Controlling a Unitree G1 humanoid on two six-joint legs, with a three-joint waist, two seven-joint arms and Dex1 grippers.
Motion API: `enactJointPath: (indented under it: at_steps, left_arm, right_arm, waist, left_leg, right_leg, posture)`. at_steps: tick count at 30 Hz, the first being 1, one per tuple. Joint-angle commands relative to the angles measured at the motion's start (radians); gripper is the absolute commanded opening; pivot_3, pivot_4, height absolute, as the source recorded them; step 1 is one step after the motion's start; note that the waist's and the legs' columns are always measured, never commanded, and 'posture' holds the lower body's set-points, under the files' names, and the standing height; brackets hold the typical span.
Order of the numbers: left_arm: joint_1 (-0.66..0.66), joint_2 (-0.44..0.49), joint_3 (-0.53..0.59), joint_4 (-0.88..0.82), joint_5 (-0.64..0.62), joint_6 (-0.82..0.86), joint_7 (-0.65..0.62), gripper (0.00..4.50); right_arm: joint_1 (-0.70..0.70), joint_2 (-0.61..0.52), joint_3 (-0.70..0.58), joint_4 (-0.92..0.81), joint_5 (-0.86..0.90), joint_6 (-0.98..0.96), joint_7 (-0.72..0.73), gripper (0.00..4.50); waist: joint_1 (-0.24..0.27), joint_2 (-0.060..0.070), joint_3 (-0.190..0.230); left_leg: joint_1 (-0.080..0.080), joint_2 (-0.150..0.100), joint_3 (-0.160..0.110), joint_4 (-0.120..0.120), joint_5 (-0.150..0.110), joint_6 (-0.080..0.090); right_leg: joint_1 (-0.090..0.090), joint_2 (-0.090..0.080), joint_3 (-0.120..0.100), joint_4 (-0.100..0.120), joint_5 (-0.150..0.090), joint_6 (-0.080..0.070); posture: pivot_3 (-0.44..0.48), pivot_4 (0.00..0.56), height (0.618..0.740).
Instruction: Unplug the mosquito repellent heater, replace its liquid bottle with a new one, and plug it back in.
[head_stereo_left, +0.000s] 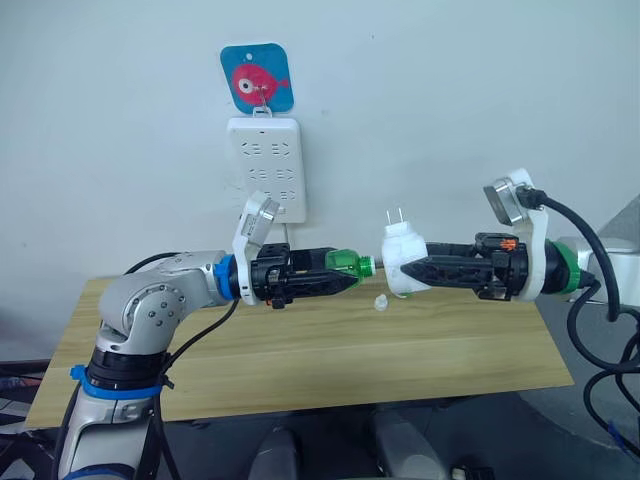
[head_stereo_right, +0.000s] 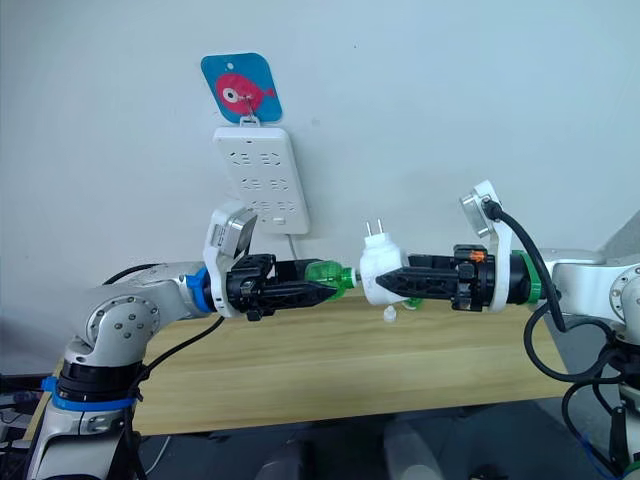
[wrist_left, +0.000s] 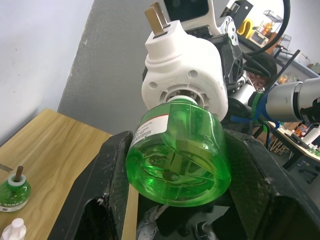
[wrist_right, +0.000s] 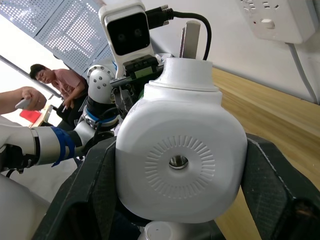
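Note:
My right gripper (head_stereo_left: 408, 272) is shut on the white mosquito repellent heater (head_stereo_left: 402, 260), held above the wooden table with its two prongs pointing up. My left gripper (head_stereo_left: 350, 277) is shut on a green liquid bottle (head_stereo_left: 350, 265), lying sideways. The bottle's neck meets the heater's socket in the left wrist view, where bottle (wrist_left: 177, 150) and heater (wrist_left: 184, 75) touch. The heater's face (wrist_right: 180, 160) with its round hole shows between the right fingers. A second green bottle (wrist_left: 13, 190) with a wick stands on the table, next to a small white cap (head_stereo_left: 381, 302).
A white multi-socket power strip (head_stereo_left: 266, 167) hangs on the wall under a blue and red hook plate (head_stereo_left: 257, 78). The wooden table (head_stereo_left: 300, 360) runs below both arms. A person (wrist_right: 50, 82) is seen in the background of the right wrist view.

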Motion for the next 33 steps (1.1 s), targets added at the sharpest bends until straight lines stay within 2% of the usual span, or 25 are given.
enactJointPath:
  at_steps: [1, 11, 26, 33]
  left_arm:
    - [-0.012, 0.023, -0.016, -0.033, 0.018, -0.028, -0.045, 2.39]
    - [-0.012, -0.002, -0.018, -0.019, 0.043, -0.047, -0.036, 2.39]
    - [-0.011, -0.035, -0.009, -0.006, 0.053, -0.053, -0.009, 2.39]
    - [-0.005, -0.043, 0.044, -0.001, -0.014, 0.000, 0.017, 2.39]
  right_arm:
    - [0.003, -0.009, -0.003, -0.024, -0.010, -0.005, 0.029, 3.01]
    - [-0.006, -0.007, -0.004, -0.008, -0.028, -0.008, 0.044, 3.01]
    - [-0.006, 0.043, 0.021, -0.046, 0.026, -0.038, -0.015, 3.01]
    - [0.034, 0.022, -0.006, -0.031, 0.009, -0.041, -0.009, 3.01]
  waist:
    - [0.000, 0.000, 0.000]
    - [0.000, 0.000, 0.000]
    - [0.000, 0.000, -0.001]
    - [0.000, 0.000, -0.003]
  left_leg:
    - [0.000, 0.000, 0.000, 0.000, 0.000, 0.000]
    - [0.000, 0.000, 0.000, 0.000, 0.000, 0.000]
    - [0.000, 0.000, 0.000, 0.000, 0.000, 0.000]
    - [0.000, 0.000, -0.001, 0.000, 0.000, 0.000]
  right_leg:
    - [0.000, 0.000, 0.000, 0.000, 0.000, 0.000]
    - [0.000, 0.000, 0.000, 0.000, 0.000, 0.000]
    - [0.000, 0.000, 0.000, 0.001, 0.000, 0.000]
    - [0.000, 0.000, 0.000, 0.001, 0.000, 0.000]
  posture:
    - [-0.154, 0.085, 0.740]
    - [-0.157, 0.085, 0.740]
    - [-0.157, 0.083, 0.740]
    - [-0.157, 0.084, 0.740]
